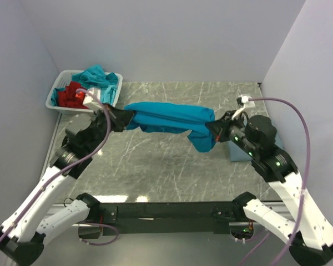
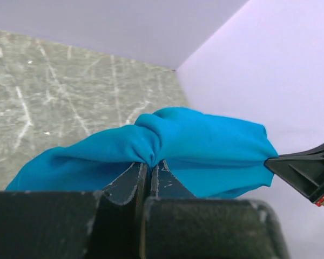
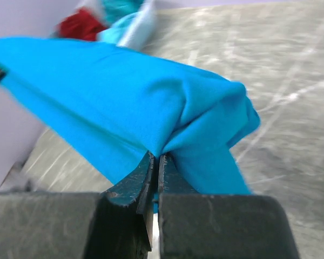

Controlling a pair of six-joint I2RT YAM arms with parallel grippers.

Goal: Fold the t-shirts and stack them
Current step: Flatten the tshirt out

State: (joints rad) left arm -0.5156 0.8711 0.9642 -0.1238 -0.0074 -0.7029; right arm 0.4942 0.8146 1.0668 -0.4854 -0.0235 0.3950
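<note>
A bright teal-blue t-shirt (image 1: pixel 169 118) hangs stretched above the table between both arms, bunched along its length. My left gripper (image 1: pixel 129 117) is shut on its left end; in the left wrist view the cloth (image 2: pixel 194 145) is pinched at the fingertips (image 2: pixel 149 163). My right gripper (image 1: pixel 216 128) is shut on the right end, where a fold droops down; the right wrist view shows the shirt (image 3: pixel 113 91) gathered into the closed jaws (image 3: pixel 155 156). A slate-blue folded t-shirt (image 1: pixel 237 151) lies on the table beneath the right arm. Red (image 1: pixel 72 95) and turquoise (image 1: pixel 98 77) shirts fill the basket.
The white slatted basket (image 1: pixel 58 84) stands at the back left corner of the marble-patterned table (image 1: pixel 155 172). Lavender walls close in on the left, back and right. A purple cable runs along each arm.
</note>
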